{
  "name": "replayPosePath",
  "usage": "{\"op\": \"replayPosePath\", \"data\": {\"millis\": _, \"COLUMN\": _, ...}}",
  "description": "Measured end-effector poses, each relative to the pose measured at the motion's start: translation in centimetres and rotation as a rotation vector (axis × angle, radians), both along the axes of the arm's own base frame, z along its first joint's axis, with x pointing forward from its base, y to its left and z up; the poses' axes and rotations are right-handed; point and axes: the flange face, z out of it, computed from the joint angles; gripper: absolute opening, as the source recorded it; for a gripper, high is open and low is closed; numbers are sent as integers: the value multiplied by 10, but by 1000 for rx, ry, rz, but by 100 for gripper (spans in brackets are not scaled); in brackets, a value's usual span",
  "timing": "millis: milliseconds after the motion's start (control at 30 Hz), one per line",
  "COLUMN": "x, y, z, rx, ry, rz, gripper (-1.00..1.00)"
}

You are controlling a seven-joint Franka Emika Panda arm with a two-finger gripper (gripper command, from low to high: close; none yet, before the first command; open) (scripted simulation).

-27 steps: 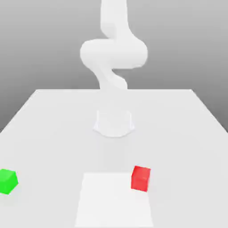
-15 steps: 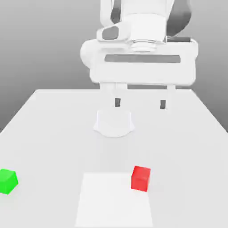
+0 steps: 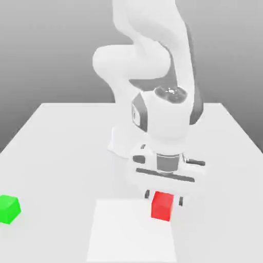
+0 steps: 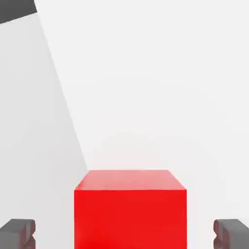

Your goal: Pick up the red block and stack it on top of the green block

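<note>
The red block (image 3: 162,206) sits on the white table (image 3: 61,149), toward the front and to the exterior view's right of centre. My gripper (image 3: 163,198) has come down over it and stands open, one dark fingertip (image 3: 148,194) on each side of the cube. The hand view shows the red block (image 4: 130,209) between the two fingertips (image 4: 18,232), with a clear gap on both sides of my gripper (image 4: 125,234). The green block (image 3: 9,209) rests apart at the front, on the exterior view's left edge.
A slightly brighter square patch (image 3: 131,233) marks the table's front centre, its corner under the red block. My arm's base (image 3: 120,141) stands at the table's middle, behind the hand.
The hand has dropped from high above the table down to the red block, and its open fingers now straddle the cube. Neither block has moved.
</note>
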Motion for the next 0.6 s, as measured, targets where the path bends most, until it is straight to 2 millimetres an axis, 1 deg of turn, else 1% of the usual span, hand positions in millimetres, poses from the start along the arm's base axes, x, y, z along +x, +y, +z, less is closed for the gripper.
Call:
{"op": "replayPosePath", "data": {"millis": 167, "x": 0, "y": 0, "z": 0, "rx": 1, "ry": -2, "rz": 0, "gripper": -100}}
{"op": "replayPosePath", "data": {"millis": 200, "x": -1, "y": 0, "z": -3, "rx": 0, "ry": -1, "rz": 0, "gripper": -100}}
{"op": "replayPosePath", "data": {"millis": 233, "x": 0, "y": 0, "z": -1, "rx": 0, "ry": -1, "rz": 0, "gripper": -100}}
{"op": "replayPosePath", "data": {"millis": 367, "x": 3, "y": 1, "z": 25, "rx": 1, "ry": -4, "rz": -2, "gripper": -100}}
{"op": "replayPosePath", "data": {"millis": 533, "x": 1, "y": 1, "z": 59, "rx": -1, "ry": -1, "rz": 2, "gripper": -100}}
{"op": "replayPosePath", "data": {"millis": 567, "x": 8, "y": -9, "z": 63, "rx": 3, "ry": 0, "rz": -37, "gripper": -100}}
{"op": "replayPosePath", "data": {"millis": 600, "x": 19, "y": -34, "z": 66, "rx": 8, "ry": 0, "rz": -117, "gripper": -100}}
